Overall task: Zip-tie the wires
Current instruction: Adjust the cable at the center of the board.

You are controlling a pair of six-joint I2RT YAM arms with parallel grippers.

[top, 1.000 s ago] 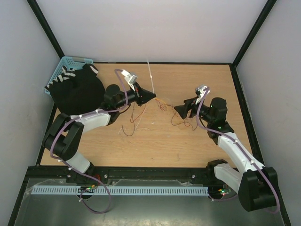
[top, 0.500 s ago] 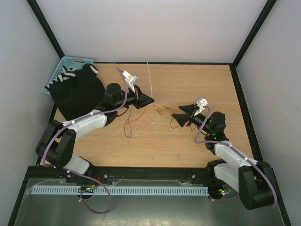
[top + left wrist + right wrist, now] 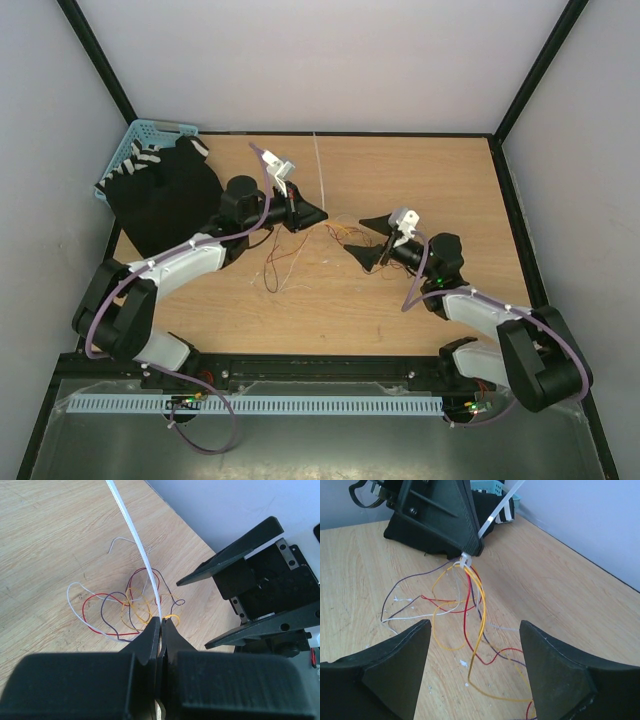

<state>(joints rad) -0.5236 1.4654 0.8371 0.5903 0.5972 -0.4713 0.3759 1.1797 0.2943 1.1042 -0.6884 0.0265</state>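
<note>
left hand (image 3: 161,625) pinching zip tie (image 3: 135,535) | right hand (image 3: 475,626) spread by wires (image 3: 469,592), seemingly not touching

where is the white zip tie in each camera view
Top external: the thin white plastic zip tie is upper centre, a fine line going up the picture from the left gripper.
Left wrist: the zip tie rises from the shut fingers to the top edge.
Right wrist: the zip tie slants to the upper right.
Shared landmark: the tangle of thin coloured wires bunched at its lower end.
</note>
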